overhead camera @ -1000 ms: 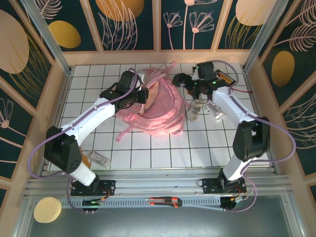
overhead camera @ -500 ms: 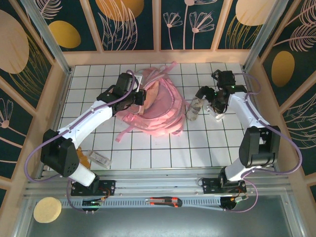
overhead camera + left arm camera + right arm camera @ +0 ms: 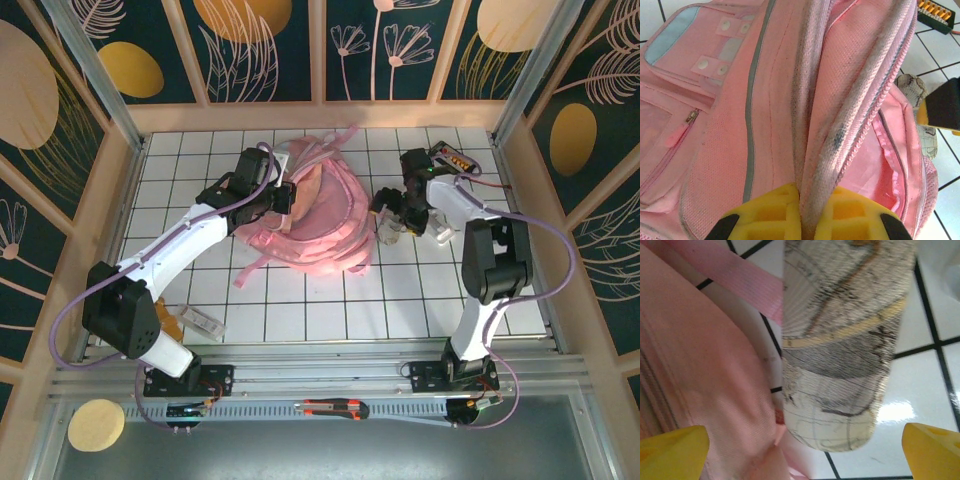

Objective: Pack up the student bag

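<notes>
The left gripper (image 3: 807,217) pinches the student bag's (image 3: 318,215) opening rim, mid-tabletop (image 3: 300,320). The right gripper (image 3: 802,450), wide open and empty, hangs over the map-printed tube (image 3: 840,340) just beside it — centre on the tube before closing.

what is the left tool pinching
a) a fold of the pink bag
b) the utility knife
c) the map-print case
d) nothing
a: in the left wrist view the left tool is shut on a pink fabric fold of the bag.
</notes>
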Motion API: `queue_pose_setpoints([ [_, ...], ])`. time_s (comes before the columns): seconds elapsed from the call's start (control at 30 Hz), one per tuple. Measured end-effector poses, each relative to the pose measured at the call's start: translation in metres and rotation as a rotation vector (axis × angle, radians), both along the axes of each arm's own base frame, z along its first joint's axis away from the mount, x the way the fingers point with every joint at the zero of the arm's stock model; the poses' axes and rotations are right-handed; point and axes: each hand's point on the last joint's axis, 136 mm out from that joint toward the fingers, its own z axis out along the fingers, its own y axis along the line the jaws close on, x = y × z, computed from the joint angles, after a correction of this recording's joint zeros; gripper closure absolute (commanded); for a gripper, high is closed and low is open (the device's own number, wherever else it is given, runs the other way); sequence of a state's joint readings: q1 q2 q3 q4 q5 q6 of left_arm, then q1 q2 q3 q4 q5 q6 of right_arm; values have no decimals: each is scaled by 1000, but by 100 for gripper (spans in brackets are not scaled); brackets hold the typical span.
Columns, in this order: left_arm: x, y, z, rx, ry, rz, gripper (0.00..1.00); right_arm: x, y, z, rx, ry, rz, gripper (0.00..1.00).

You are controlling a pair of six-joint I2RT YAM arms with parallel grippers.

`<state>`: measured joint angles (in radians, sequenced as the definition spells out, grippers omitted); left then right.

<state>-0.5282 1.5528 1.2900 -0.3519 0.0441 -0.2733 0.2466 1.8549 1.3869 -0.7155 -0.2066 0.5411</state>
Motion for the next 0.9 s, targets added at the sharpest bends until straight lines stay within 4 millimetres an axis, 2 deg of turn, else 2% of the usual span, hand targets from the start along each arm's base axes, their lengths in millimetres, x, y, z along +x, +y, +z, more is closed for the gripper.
queue_pose_setpoints([
  [0.4, -4, 3, -3, 7, 2, 0, 100, 17, 7, -20, -15, 49, -2, 1],
  [0.6, -4, 3, -4, 8, 3, 0, 100, 20, 7, -23, -26, 71, -1, 1],
  [0.9, -4, 3, -5, 11, 3, -2, 100, 26, -3, -35, -68, 86, -23, 4],
])
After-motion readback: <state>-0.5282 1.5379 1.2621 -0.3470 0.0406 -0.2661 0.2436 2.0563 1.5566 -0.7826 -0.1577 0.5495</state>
